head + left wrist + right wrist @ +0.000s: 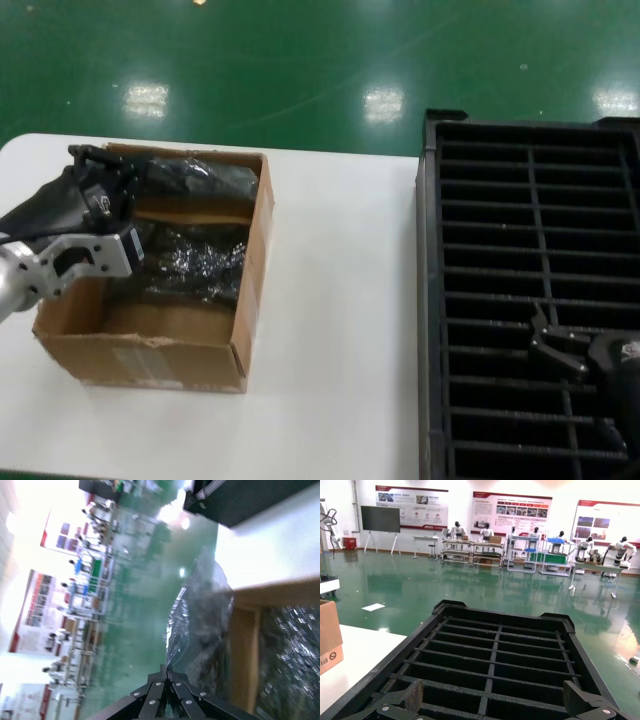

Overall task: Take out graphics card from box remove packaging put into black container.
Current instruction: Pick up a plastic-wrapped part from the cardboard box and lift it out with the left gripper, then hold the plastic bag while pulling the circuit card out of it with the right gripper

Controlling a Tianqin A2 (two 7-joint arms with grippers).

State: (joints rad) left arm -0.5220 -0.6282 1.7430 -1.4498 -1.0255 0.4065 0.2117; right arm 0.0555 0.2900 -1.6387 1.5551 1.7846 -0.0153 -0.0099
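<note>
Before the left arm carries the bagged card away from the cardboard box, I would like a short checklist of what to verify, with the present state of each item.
1. Left gripper holds the packaging up above the far part of the box: ok.
2. Its fingers are shut on the packaging: ok, the left wrist view shows them together at the bag's edge.
3. Graphics card is inside that bag: cannot tell, the plastic hides it.
4. Second bag in the box lies apart from the gripped one: cannot tell.
5. Black container has free slots: ok.
6. Right gripper is open, over the container: ok.
</note>
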